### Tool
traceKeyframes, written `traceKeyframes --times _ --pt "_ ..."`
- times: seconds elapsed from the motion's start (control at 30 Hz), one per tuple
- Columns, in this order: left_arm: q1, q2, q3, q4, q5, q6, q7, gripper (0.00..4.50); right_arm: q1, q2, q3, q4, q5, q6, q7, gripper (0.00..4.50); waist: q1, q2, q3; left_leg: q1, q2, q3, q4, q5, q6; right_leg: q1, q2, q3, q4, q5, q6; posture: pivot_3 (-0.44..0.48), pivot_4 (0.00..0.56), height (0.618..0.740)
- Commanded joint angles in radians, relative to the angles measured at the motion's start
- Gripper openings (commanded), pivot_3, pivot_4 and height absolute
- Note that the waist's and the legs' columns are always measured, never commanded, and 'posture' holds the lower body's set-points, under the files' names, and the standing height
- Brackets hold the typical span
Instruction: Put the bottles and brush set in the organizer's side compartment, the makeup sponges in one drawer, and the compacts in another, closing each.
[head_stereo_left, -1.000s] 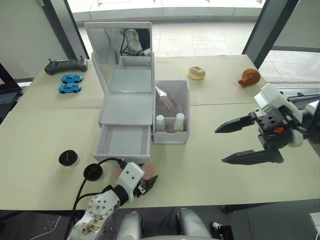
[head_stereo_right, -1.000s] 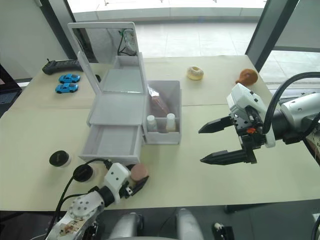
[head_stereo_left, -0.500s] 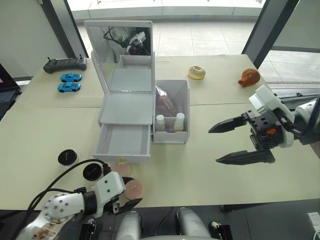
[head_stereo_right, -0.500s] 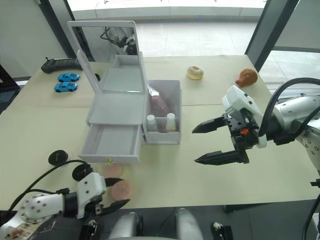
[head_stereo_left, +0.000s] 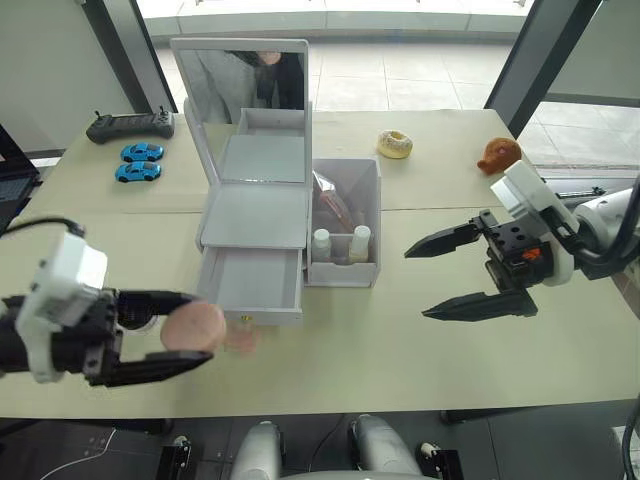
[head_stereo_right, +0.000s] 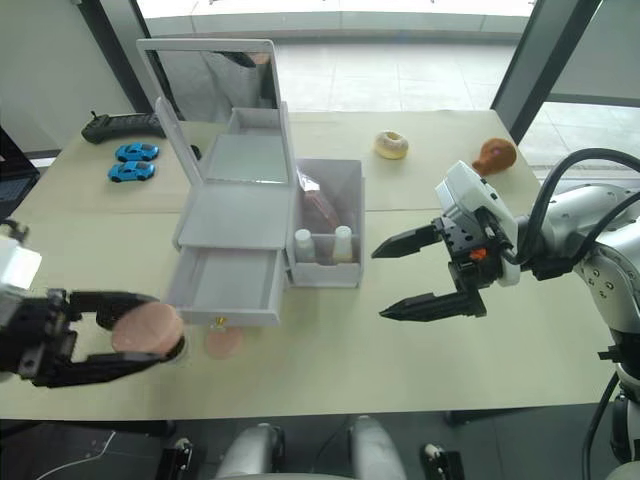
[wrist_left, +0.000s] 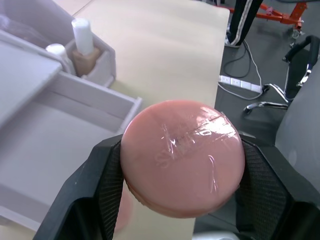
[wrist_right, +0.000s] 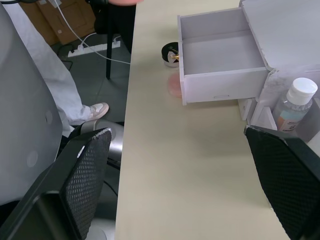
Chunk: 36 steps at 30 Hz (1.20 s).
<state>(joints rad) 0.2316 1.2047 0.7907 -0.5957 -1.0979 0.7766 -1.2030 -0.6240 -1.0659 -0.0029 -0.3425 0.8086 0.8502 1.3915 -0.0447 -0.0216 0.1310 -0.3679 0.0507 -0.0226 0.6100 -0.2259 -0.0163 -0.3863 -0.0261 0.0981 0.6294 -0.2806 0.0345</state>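
at lower left the left pincer (head_stereo_left: 165, 345) is closed on one makeup sponge (head_stereo_left: 194, 326) beside the open drawer (head_stereo_left: 250, 284), ready to drop it in, while the right pincer (head_stereo_left: 455, 272) waits wide open and empty at right.

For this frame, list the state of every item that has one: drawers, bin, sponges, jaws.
White plastic organizer's lower drawer: pulled open, empty.
Upper drawer: closed.
Translucent side bin: holds two white-capped bottles and brush pouch.
Pale-pink round sponge: gripped, lifted.
Second pink sponge: on table.
Left gripper: shut on sponge.
Right gripper: jaws open, empty.
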Motion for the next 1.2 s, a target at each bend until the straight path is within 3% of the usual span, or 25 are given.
traceKeyframes --times 0.03,0.17,0.27,0.43,0.57,0.8,1.2 --pt "-0.117 0.044 -0.055 0.116 0.043 -0.027 0.012 2.95 -0.012 0.008 -0.041 -0.026 -0.009 -0.029 -0.038 4.50 -0.001 0.000 0.000 0.000 0.000 0.000 0.000 0.000 0.000 0.000 0.001 0.000 0.000 0.000 0.000 0.000 0.150 0.740" --pt "-0.254 0.154 -0.190 0.269 0.121 -0.037 -0.049 2.95 -0.002 0.002 -0.079 -0.050 0.023 0.060 -0.152 4.50 -0.001 0.000 0.000 0.000 0.000 -0.001 -0.001 0.000 0.000 -0.001 0.001 0.000 0.001 0.000 0.000 0.000 0.150 0.740" --pt "-0.381 0.188 -0.319 0.355 0.179 -0.088 -0.100 2.95 -0.011 0.014 -0.133 -0.061 0.085 0.136 -0.238 4.50 0.001 -0.001 0.001 -0.001 0.000 -0.001 -0.001 0.000 0.000 -0.002 0.001 0.000 0.001 0.000 -0.001 0.000 0.150 0.740" --pt "-0.595 0.100 -0.600 0.400 0.324 -0.175 -0.144 2.95 0.033 0.015 -0.204 -0.148 0.146 0.189 -0.350 4.50 0.003 0.000 0.001 -0.001 -0.001 -0.001 -0.002 0.000 0.000 -0.001 0.001 0.001 0.000 0.000 -0.001 0.000 0.150 0.740" --pt "-0.704 -0.004 -0.769 0.497 0.540 -0.355 -0.167 2.95 0.110 -0.007 -0.257 -0.208 0.174 0.201 -0.389 4.50 0.002 -0.002 0.000 -0.002 0.000 -0.001 -0.001 0.000 0.000 -0.001 0.002 0.001 0.001 0.001 -0.001 0.000 0.150 0.740" --pt "-0.756 -0.138 -0.833 0.588 0.642 -0.470 -0.205 2.95 0.110 -0.012 -0.295 -0.238 0.339 0.260 -0.446 4.50 0.001 -0.002 0.000 -0.002 0.000 -0.002 0.000 0.000 0.000 -0.001 0.003 0.002 0.001 0.002 -0.003 0.000 0.150 0.740" --pt "-0.718 -0.106 -0.801 0.546 0.638 -0.421 -0.285 2.95 0.107 -0.019 -0.255 -0.223 0.349 0.224 -0.474 4.50 0.000 -0.002 0.000 -0.002 0.000 -0.002 0.000 0.000 0.000 0.000 0.003 0.002 0.002 0.001 0.000 0.000 0.150 0.740"
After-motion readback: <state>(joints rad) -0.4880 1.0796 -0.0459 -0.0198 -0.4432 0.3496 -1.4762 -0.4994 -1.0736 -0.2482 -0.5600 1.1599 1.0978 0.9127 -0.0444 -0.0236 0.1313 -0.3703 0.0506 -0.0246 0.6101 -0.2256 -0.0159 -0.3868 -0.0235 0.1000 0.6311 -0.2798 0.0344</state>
